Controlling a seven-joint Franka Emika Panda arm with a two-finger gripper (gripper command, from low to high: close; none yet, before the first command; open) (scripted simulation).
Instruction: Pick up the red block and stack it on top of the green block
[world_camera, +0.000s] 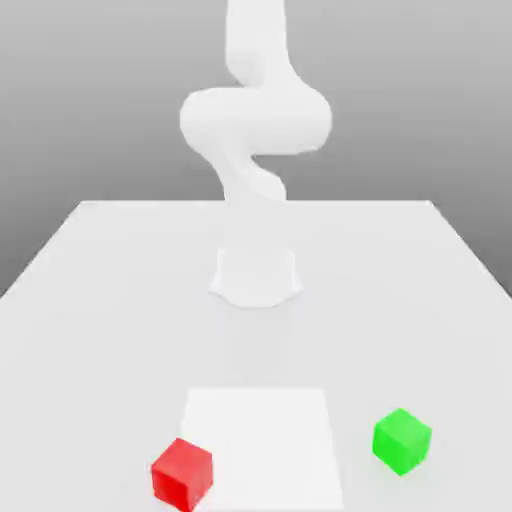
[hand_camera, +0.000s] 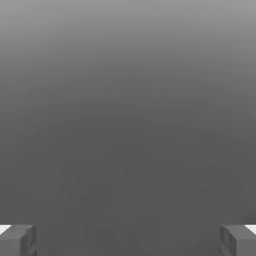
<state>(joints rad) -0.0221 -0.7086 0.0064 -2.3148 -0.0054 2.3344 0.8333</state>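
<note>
**Red block (world_camera: 183, 475) unheld, judged below the jaws; sideways offset unknown**

Red block sits on the tabletop (world_camera: 130, 340), at the edge of the pale square patch (world_camera: 262, 440) on the exterior view's left. It's a cube, so no long axis to chase. It's yawed, though, with a corner toward the camera, so I'd match jaw yaw to a pair of opposite faces.

Jaws: wide apart, nothing between them. Arm (world_camera: 256, 120) rises high above its base, so my read is the red block lies well below the jaws. Can't tell which side of them it's on. Fix that bearing first, then drop.

Green block (world_camera: 402, 441): past the patch on the exterior view's right, well apart from red, also turned. Also below the jaws, I'd say. Room around both for an approach.

Status: pick not made, stack not made. Next step, I'd say: bring jaws over red, align, descend. Risk: wrong yaw means catching corners, and the cube twists or squirts out. Only one arm, so no choice of side.
</note>
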